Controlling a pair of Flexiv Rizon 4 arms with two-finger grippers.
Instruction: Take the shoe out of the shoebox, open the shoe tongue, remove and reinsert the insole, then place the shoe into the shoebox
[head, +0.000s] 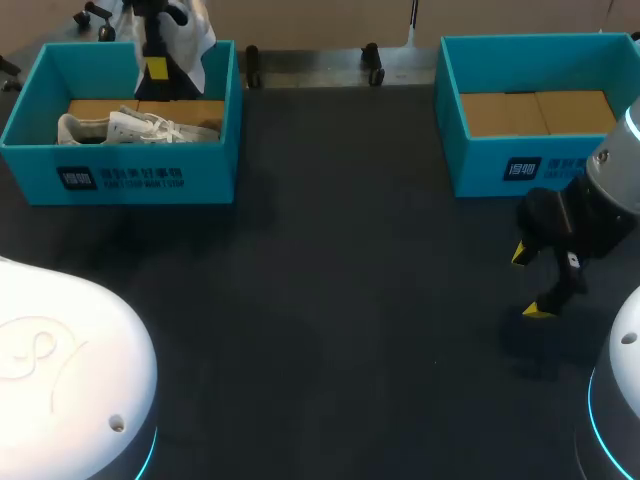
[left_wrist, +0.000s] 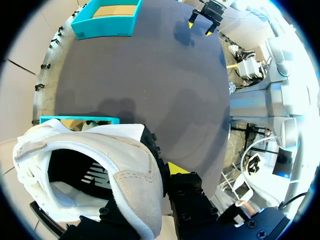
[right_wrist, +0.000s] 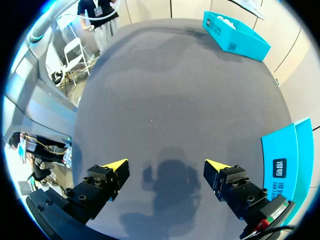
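Observation:
My left gripper (head: 157, 68) hangs above the far side of the left teal shoebox (head: 120, 178), shut on a white shoe (head: 192, 32). In the left wrist view that shoe (left_wrist: 100, 165) fills the space by the fingers, its collar wall pinched, with one yellow fingertip (left_wrist: 176, 169) showing beside it. A second white shoe (head: 135, 127) lies inside the box. My right gripper (head: 530, 284) hovers open over bare table near the right box. In the right wrist view the right gripper (right_wrist: 166, 165) holds nothing between its fingers.
A second teal box (head: 500, 165) with a cardboard floor stands at the back right, just beyond my right gripper; its wall (right_wrist: 285, 160) shows beside the right fingers. The dark table (head: 340, 270) stretches between the two boxes.

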